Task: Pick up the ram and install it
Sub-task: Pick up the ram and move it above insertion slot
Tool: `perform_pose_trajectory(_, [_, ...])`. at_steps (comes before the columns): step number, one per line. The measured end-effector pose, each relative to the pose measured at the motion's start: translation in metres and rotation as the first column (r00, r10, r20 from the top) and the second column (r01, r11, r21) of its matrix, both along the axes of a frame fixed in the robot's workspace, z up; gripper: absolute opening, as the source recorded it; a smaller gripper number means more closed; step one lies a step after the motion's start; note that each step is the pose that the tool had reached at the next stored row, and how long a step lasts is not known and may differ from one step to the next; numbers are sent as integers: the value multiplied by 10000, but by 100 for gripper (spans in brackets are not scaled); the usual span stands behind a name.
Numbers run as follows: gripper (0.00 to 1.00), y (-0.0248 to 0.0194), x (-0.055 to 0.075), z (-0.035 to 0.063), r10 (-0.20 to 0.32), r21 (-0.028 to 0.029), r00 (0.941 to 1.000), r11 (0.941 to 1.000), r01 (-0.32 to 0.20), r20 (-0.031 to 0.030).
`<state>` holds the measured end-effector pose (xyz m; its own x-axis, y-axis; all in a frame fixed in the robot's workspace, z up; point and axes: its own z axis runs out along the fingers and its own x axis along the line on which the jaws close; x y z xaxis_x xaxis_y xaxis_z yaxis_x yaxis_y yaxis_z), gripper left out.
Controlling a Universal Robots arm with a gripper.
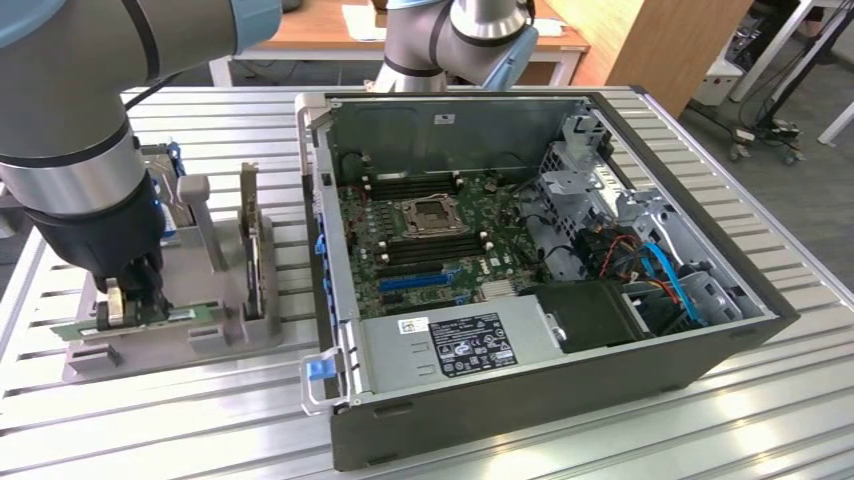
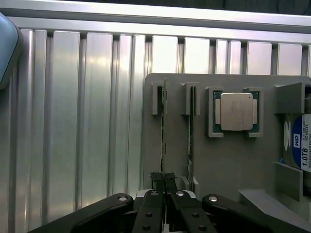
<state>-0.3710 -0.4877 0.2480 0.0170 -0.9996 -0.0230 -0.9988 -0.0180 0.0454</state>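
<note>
**A:** While the exterior view is up: where's the claw (image 1: 134, 308)?

**B:** Above the grey holder (image 1: 200, 335). The jaws are pinched together on the ram (image 1: 78, 327), which hangs from the tips, clear above its slot.

**A:** Surface? Room?

**B:** Ribbed aluminium table (image 1: 160, 430). A dark card (image 1: 250, 235) stands on edge just beyond the claw, on the same holder. The open PC case (image 1: 534, 260) is well apart, on the exterior view's right. A wooden desk (image 1: 441, 35) sits behind the table, with cables on the floor (image 1: 787, 120).

**A:** Wrist view?

**B:** Fingertips (image 2: 156, 178) are clamped on the ram (image 2: 164, 121), which runs straight ahead of the claw (image 2: 164, 180). A second stick (image 2: 191, 131) sits just beside it in the next slot, not touched by the claw. Past that, farther from the claw, are a CPU (image 2: 236, 111) and a hard drive (image 2: 297, 150). Bare table slats (image 2: 97, 121) lie on the ram's other side.
</note>
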Motion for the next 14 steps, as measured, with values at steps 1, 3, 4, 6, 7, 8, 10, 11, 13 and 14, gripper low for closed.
perform_pose_trajectory(1, [12,0,0,8,-12,3,10000,10000,12,2])
perform_pose_trajectory(3, [12,1,0,27,-36,3,10000,10000,36,3])
perform_pose_trajectory(4, [12,1,0,36,-47,4,10000,10000,47,4])
perform_pose_trajectory(6, [12,1,0,56,-68,3,10000,10000,68,3])
perform_pose_trajectory(7, [12,1,0,65,-76,3,10000,10000,76,3])
perform_pose_trajectory(8, [12,1,0,74,-83,4,10000,10000,83,4])
perform_pose_trajectory(10, [12,1,0,97,-92,4,10000,10000,92,4])
perform_pose_trajectory(11, [12,1,0,115,-94,5,10000,10000,94,5])
perform_pose_trajectory(13, [12,1,0,157,-94,4,10000,10000,94,3])
perform_pose_trajectory(14, [12,1,0,174,-94,4,10000,10000,94,4])
